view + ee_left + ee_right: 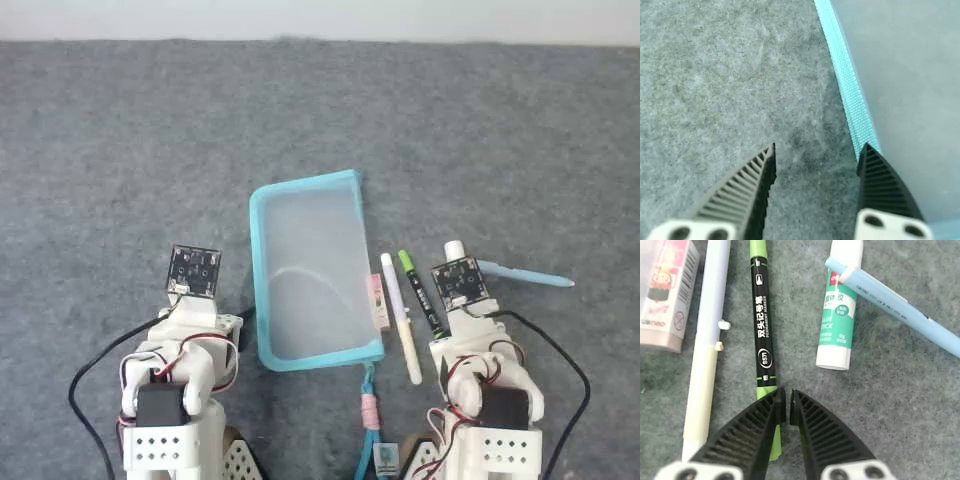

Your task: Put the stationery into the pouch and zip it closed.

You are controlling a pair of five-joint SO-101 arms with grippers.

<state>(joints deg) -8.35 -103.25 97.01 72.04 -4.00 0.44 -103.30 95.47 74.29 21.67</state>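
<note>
Near the right claw (787, 400), glue stick (836, 325) beneath blue pen (900, 310)

The left arm (182, 375) is sitting at the lower left of the high view, its wrist pointing up the frame. The left gripper (819, 150) is holding its jaws wide apart. The right arm (482, 385) is sitting at the lower right, likewise pointing up. The right gripper (787, 392) is showing its jaws nearly touching.

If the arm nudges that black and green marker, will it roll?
The marker looks round and smooth, so a sideways push would probably roll it. The fuzzy grey mat may slow that. It seems stiff, likely lifting in one piece.
</note>
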